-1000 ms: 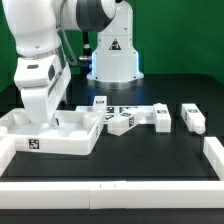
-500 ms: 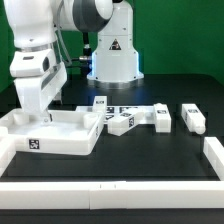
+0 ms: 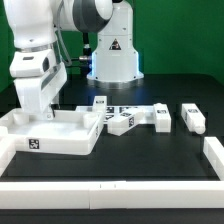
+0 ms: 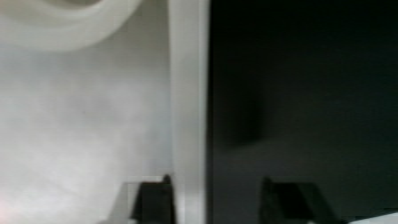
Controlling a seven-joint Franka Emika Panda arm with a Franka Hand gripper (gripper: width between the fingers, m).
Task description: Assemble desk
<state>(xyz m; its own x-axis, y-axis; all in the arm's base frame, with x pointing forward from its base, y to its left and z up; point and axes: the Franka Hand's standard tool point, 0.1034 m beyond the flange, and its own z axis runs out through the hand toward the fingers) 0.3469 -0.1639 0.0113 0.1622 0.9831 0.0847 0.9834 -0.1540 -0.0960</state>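
Observation:
The desk's white tabletop [image 3: 52, 132] lies on the black table at the exterior view's left, rim up. My gripper [image 3: 41, 110] hangs over its far rim, with the fingertips hard to make out there. In the wrist view the gripper [image 4: 219, 205] is open. Its two dark fingers [image 4: 155, 200] stand either side of the tabletop's rim wall [image 4: 187, 120], and a round corner socket [image 4: 63, 18] shows beyond. Several white legs lie loose: one [image 3: 99, 103] behind the tabletop, one [image 3: 121, 122], one [image 3: 160, 116] and one [image 3: 191, 117] at the right.
The flat marker board [image 3: 128, 110] lies among the legs. Low white border walls run along the front [image 3: 110, 190] and right [image 3: 213, 150]. The arm's base [image 3: 112, 55] stands at the back.
The hand has shifted slightly to the exterior view's left since one second ago. The tabletop and legs have not moved.

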